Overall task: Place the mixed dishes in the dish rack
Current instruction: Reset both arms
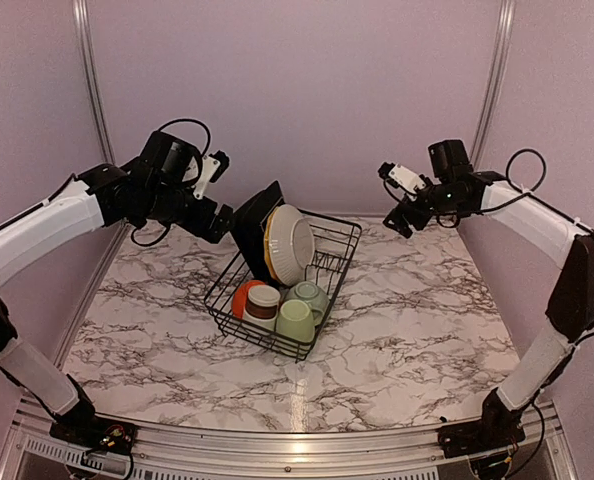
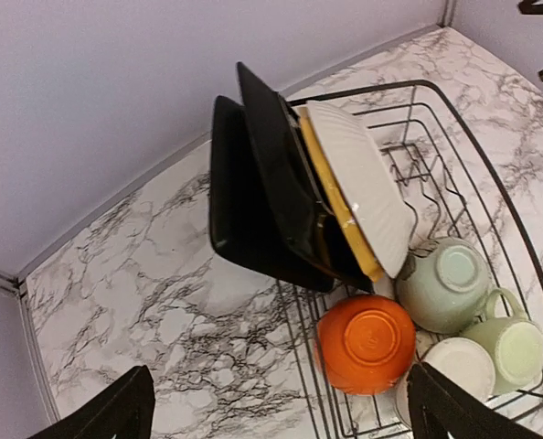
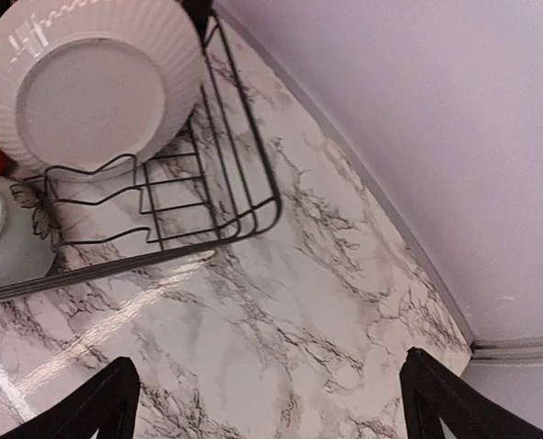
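A: Where are the dishes sitting?
B: In the dish rack [image 1: 345,232] on the bench [image 1: 427,330], with the black square plates [image 2: 253,183] leaning at its rear-left end.
A: Hands?
B: Left hand [image 1: 215,222] and right hand [image 1: 399,222] are both gaping, empty.
A: Handling?
B: The plates are looking stiff, glazed and chippable. I'm guessing you pinch the top rim.

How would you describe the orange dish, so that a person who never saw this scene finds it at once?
Find the black wire dish rack standing in the middle of the marble table. At the rack's front end, on the left arm's side, a small round bowl lies bottom up next to two pale green mugs. It is the only orange piece there.
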You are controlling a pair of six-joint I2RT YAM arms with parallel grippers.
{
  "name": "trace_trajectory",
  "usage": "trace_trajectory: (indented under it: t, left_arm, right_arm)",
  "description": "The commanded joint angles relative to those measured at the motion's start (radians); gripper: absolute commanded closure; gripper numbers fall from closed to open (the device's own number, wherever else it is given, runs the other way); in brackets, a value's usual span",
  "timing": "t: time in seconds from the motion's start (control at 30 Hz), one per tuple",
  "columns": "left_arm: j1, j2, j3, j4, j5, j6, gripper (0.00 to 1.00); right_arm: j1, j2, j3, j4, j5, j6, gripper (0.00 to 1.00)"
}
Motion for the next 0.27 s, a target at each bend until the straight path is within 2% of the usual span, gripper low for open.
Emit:
trace_trajectory:
  t: [0.0,0.13,0.23]
  left_arm:
    - [0.147,-0.061,-0.137,0.192,-0.134,-0.108,0.01]
    - [0.193,-0.129,-0.304,0.353,-0.293,-0.086,0.01]
    - [0.217,-0.169,-0.386,0.435,-0.312,-0.099,0.01]
  right_arm:
    - [-0.196,-0.092,0.013,0.188,-0.057,0.246,0.02]
    - [-0.218,-0.165,-0.117,0.329,0.049,0.337,0.02]
    - [-0.218,-0.230,-0.172,0.377,0.071,0.345,0.02]
